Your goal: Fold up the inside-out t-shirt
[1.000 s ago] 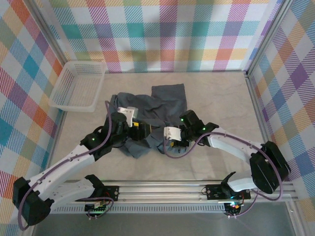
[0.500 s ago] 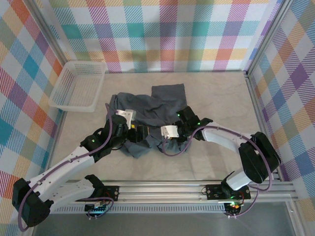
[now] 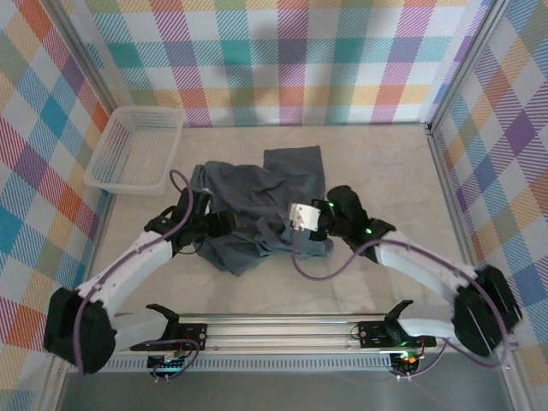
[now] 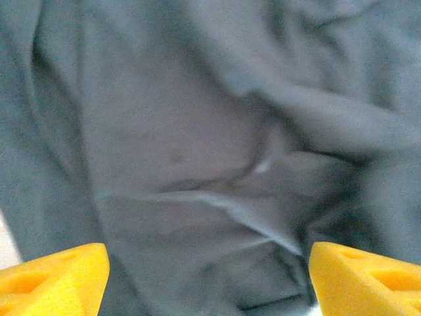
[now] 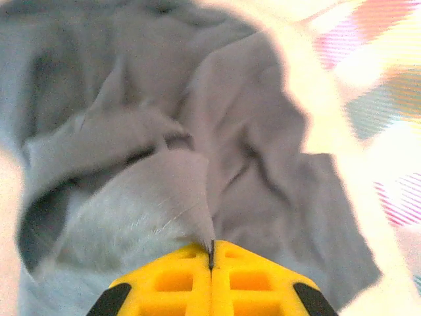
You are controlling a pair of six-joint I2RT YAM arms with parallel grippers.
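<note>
Right wrist view: right gripper (image 5: 211,253) is pinching a t-shirt (image 5: 250,151) fold, likely for lifting; left gripper (image 4: 209,263) is hovering over it, jaws apart.

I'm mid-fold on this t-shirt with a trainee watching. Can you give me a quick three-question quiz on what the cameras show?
1. True or false: the right gripper is shut on a fold of the t-shirt.
2. The left gripper has its jaws: A) shut on cloth, B) open above the cloth, C) clamped on a rim.
3. Fill in: in the top view, the white mesh basket sits to the far ___ of the shirt.

Key: 1 true; 2 B; 3 left.
</note>
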